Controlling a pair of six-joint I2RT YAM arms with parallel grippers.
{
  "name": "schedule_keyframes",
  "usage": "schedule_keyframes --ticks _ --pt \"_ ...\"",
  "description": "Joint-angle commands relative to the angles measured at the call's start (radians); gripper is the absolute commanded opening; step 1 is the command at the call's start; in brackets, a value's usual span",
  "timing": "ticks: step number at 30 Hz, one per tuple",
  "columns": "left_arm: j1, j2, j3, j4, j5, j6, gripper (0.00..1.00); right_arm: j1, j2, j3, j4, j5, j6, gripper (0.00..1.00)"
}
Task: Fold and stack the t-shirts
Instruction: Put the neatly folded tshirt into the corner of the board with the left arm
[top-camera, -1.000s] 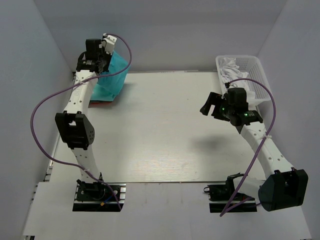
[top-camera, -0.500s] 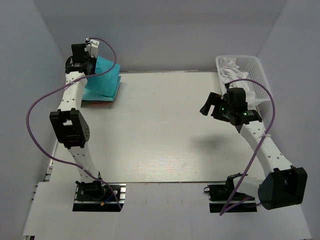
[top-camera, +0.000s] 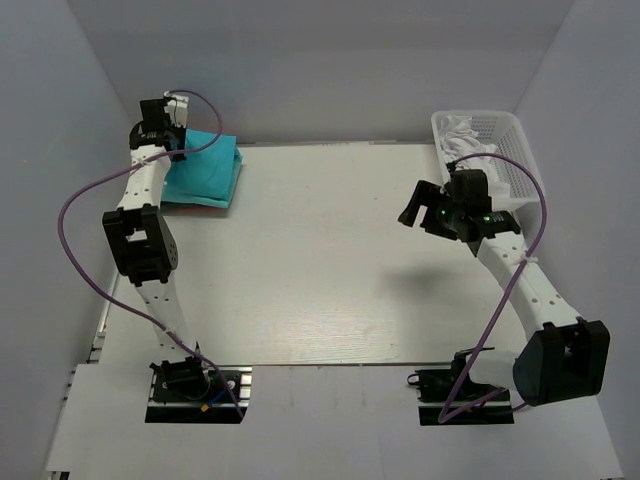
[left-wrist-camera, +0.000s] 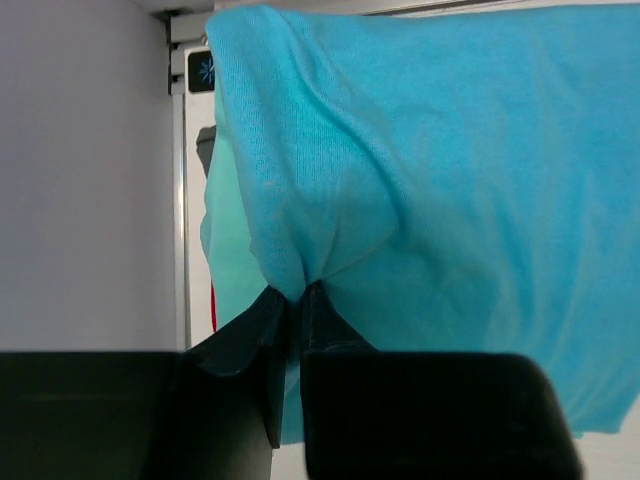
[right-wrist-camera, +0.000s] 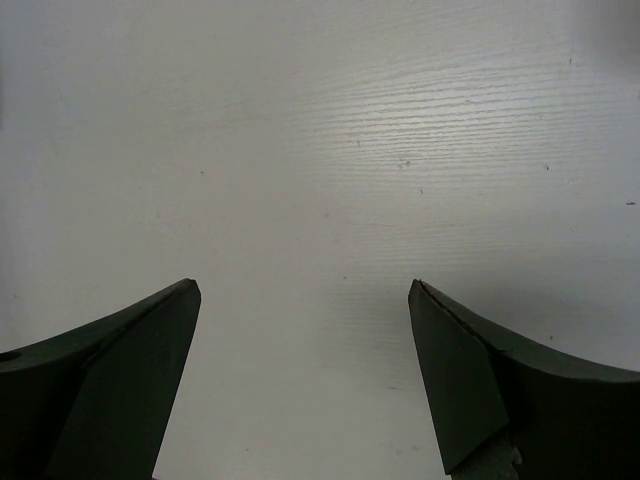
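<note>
A bright turquoise t-shirt (top-camera: 207, 170) lies folded on a stack at the table's far left corner. In the left wrist view the turquoise t-shirt (left-wrist-camera: 450, 190) fills the frame, and a paler mint t-shirt (left-wrist-camera: 228, 255) shows under its left edge. My left gripper (top-camera: 170, 140) sits at the stack's back left edge, and in its own view my left gripper (left-wrist-camera: 296, 292) has its fingertips pinched together on a fold of the turquoise cloth. My right gripper (top-camera: 412, 208) hovers open above the bare table (right-wrist-camera: 320, 150) on the right, with nothing between its fingers.
A white plastic basket (top-camera: 512, 130) holding white cloth (top-camera: 462, 133) stands at the back right, just behind my right arm. A thin red edge (top-camera: 185, 206) shows under the stack. Grey walls close in the table's left, back and right sides.
My left gripper has carried the turquoise t-shirt left and down, so it now lies flat on the stack instead of hanging bunched. The right arm has barely moved.
</note>
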Motion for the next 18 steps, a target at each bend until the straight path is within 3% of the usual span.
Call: schedule_keyframes --ticks 1,6,9,10,13,14,18 --pt "0.022 -0.022 0.053 0.002 -0.067 -0.036 0.19 -0.002 0.024 0.053 -0.003 0.004 0.01 0.9" --pt "0.04 -0.022 0.034 0.002 -0.134 -0.056 0.22 0.001 0.038 0.067 -0.003 0.001 0.004 0.9" --pt "0.051 -0.012 0.034 -0.007 -0.148 -0.068 0.38 -0.001 0.038 0.069 0.0 -0.009 0.004 0.9" --pt "0.051 -0.012 0.034 -0.007 -0.148 -0.079 0.49 -0.002 0.035 0.067 -0.002 -0.011 0.004 0.9" --pt "0.062 0.012 0.059 -0.03 -0.168 -0.089 0.58 -0.002 0.029 0.07 -0.011 -0.016 0.004 0.9" --pt "0.073 0.026 0.068 -0.044 -0.168 -0.099 0.75 -0.001 0.029 0.07 -0.011 -0.016 0.004 0.9" --pt "0.073 0.046 0.095 -0.064 -0.209 -0.154 0.78 -0.004 0.01 0.073 -0.014 -0.022 0.004 0.9"
